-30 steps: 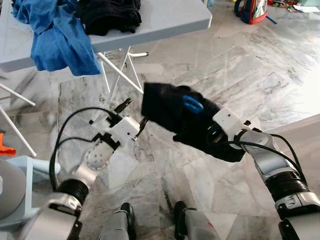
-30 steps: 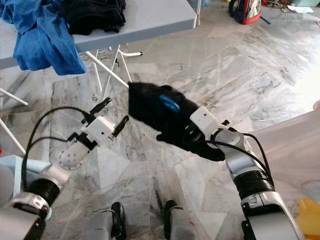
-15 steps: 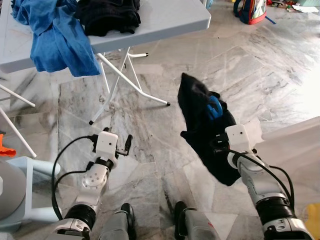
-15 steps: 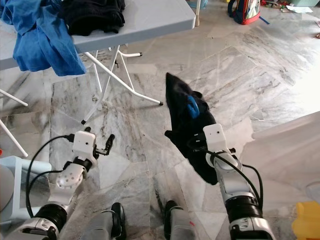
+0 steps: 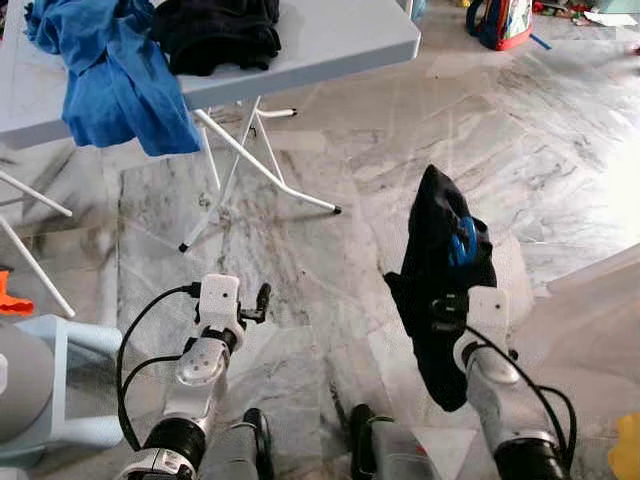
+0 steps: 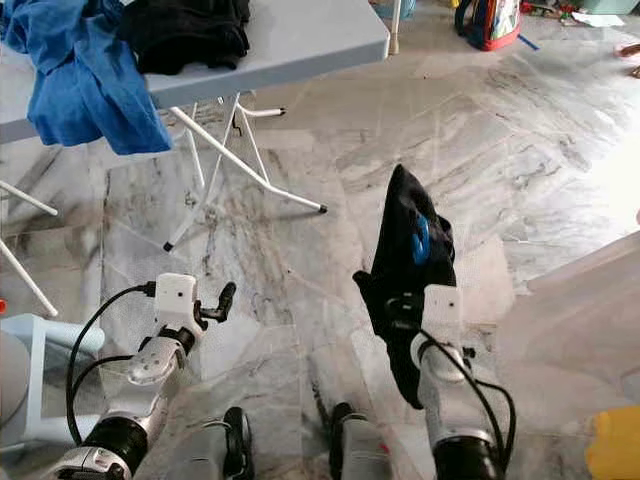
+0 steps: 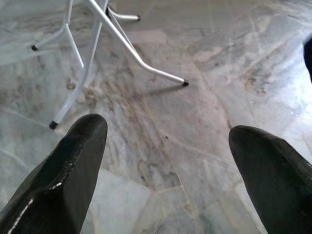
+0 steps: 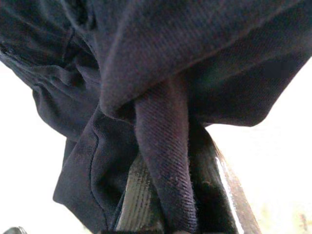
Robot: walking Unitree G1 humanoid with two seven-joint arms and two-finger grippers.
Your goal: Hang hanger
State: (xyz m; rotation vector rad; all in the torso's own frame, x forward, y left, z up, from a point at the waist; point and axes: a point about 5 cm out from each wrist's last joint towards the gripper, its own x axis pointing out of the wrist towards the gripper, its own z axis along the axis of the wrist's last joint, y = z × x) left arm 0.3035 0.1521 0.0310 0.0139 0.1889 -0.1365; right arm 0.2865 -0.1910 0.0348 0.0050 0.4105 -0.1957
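The right hand (image 5: 447, 300) is pinching a dark garment (image 5: 440, 270) draped on a blue hanger (image 5: 462, 241), holding it upright above the marble floor (image 5: 330, 150). The left hand (image 7: 165, 165) is hovering low, fingers (image 7: 73, 151) spread, near the desk (image 5: 330, 40) legs.

The dark garment (image 5: 440, 270) at centre right swallows most of the blue hanger (image 5: 462, 240) and the right gripper's (image 8: 168, 204) jaws.

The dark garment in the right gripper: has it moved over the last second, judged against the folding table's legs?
Yes. The dark garment, held by the right gripper, swung rightward, away from the table legs.
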